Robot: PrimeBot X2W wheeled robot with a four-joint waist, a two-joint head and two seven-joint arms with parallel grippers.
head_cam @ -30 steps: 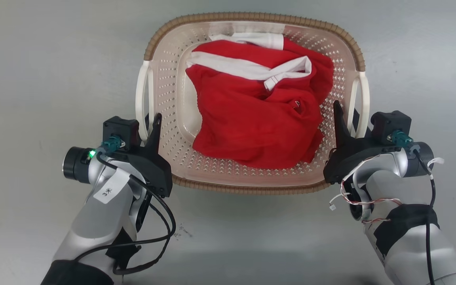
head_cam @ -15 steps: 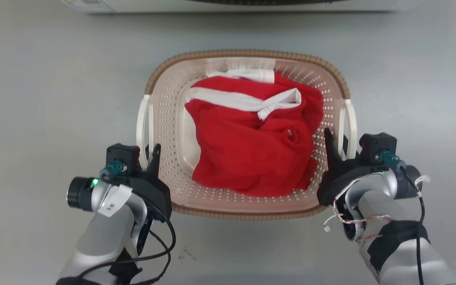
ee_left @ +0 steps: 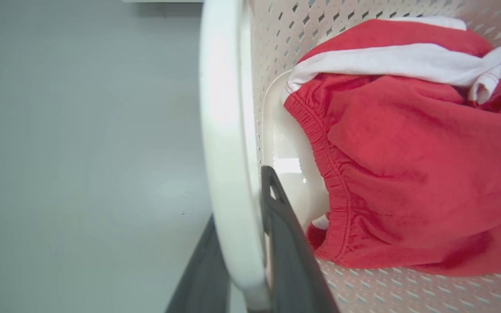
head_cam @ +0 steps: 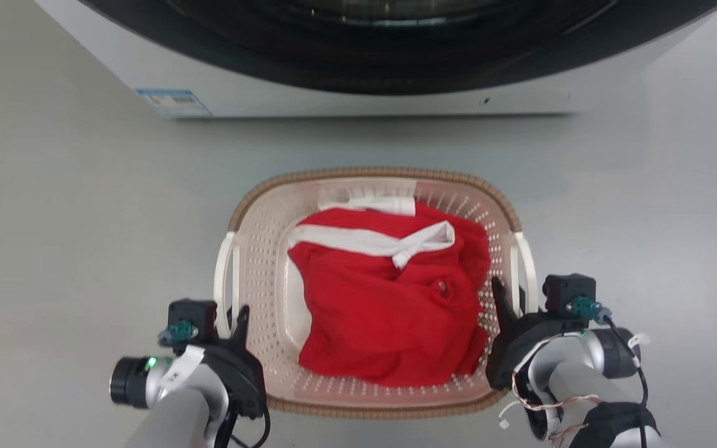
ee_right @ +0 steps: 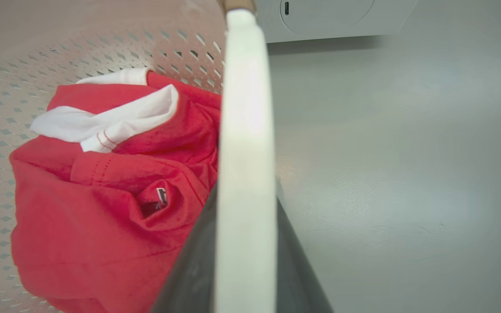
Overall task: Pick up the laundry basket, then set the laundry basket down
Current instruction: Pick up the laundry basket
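Gripping at both ends. Left tool (head_cam: 236,314) sits at the left end of the laundry basket (head_cam: 259,261), clamped on the white left handle (ee_left: 226,130). The left wrist view shows one dark finger inside the handle loop and one outside, both tight against it.

Basket opening faces up and the brown rim looks level. Long axis runs left-right, with handles on the short ends and long sides parallel to the washer (head_cam: 346,99) front. Washer is beyond the basket's far rim, well apart, with grey floor (head_cam: 84,218) between. Can't tell whether the basket base touches the floor.

Red garment (head_cam: 389,305) with white trim is bunched inside, against the right wall, leaving bare bottom along the left wall.

Right tool (head_cam: 511,297) at the basket's right end is closed on the right handle (ee_right: 246,130), one finger on each side.
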